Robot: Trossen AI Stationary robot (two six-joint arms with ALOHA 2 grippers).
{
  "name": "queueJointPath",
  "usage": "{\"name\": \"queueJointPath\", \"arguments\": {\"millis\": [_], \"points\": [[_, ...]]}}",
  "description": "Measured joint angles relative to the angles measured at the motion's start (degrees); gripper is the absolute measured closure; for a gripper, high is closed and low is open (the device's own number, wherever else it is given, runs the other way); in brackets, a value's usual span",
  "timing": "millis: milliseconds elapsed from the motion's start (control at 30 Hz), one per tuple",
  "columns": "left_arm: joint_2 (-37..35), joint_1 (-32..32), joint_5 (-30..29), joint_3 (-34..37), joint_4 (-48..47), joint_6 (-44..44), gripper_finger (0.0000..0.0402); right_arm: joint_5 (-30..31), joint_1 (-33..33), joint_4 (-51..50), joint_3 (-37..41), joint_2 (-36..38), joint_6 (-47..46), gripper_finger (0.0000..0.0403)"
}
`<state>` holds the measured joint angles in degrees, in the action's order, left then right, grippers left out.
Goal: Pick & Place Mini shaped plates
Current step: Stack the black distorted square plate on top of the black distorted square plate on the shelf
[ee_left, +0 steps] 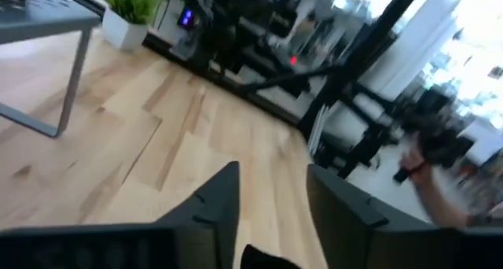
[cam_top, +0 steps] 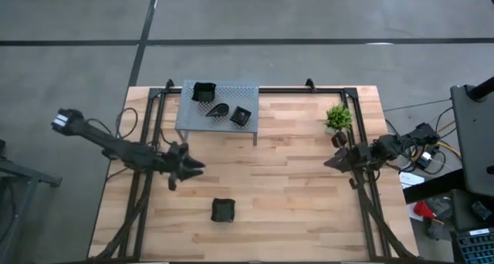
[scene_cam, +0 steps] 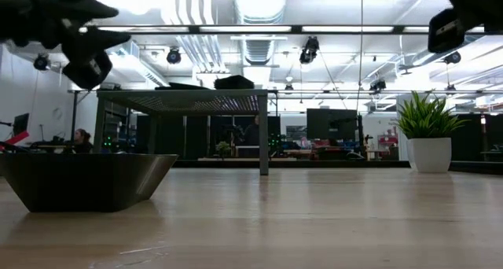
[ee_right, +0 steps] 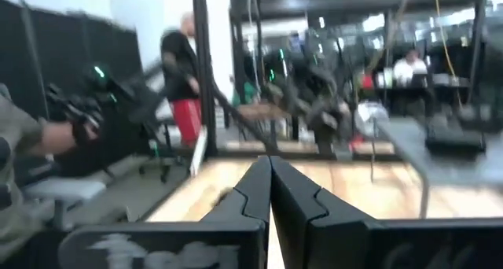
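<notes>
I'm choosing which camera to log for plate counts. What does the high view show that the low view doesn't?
Only the high view shows three black plates on the grey stand, and both arms whole, empty left gripper open. Only the low view shows the room behind. Both share the lone plate on the table, the stand and the green plant.

Pale wooden table [cam_top: 293, 187] on grey concrete floor [cam_top: 309, 17]; grey perforated metal stand [cam_top: 224, 102] at table's far edge, toward left; small green plant [cam_top: 337, 117] in white pot near far right corner; person in red shorts [ee_right: 182, 72] standing in room beyond.
</notes>
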<state>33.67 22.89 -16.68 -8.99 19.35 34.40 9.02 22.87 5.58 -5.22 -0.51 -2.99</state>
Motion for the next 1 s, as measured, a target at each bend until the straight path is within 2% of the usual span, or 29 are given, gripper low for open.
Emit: {"name": "queueJointPath", "arguments": {"millis": [133, 200, 300, 400, 567, 733, 1000], "points": [[10.51, 1.46, -0.35, -6.25, -1.39, -1.05, 0.0231, 3.05, 0.00, -7.83, 0.03, 0.44, -3.21, 0.0394], [15.53, 1.83, -0.08, -10.14, -6.37, 0.12, 0.0221, 6.32, -0.02, -10.72, 0.46, -0.39, -6.82, 0.0394], [22.55, 2.47, 1.11, -17.50, -14.15, 0.49, 0.0216, 7.45, -0.02, -12.39, 1.68, -1.00, -9.26, 0.0394], [29.45, 3.25, 1.57, -23.92, -23.92, 0.26, 0.0216, 7.21, 0.00, -12.19, 1.69, -2.28, -7.42, 0.0394], [39.53, 3.92, 4.62, -33.62, -31.42, -1.51, 0.0216, 7.22, 0.00, -12.88, 1.56, -3.78, -2.25, 0.0394], [46.72, 3.88, 7.27, -37.96, -32.11, -4.28, 0.0216, 7.21, 0.00, -12.81, 1.56, -4.78, -2.86, 0.0394], [53.42, 3.48, 7.64, -38.54, -32.87, -6.13, 0.0216, 7.19, 0.00, -12.72, 1.50, -5.15, -2.74, 0.0394]]}}
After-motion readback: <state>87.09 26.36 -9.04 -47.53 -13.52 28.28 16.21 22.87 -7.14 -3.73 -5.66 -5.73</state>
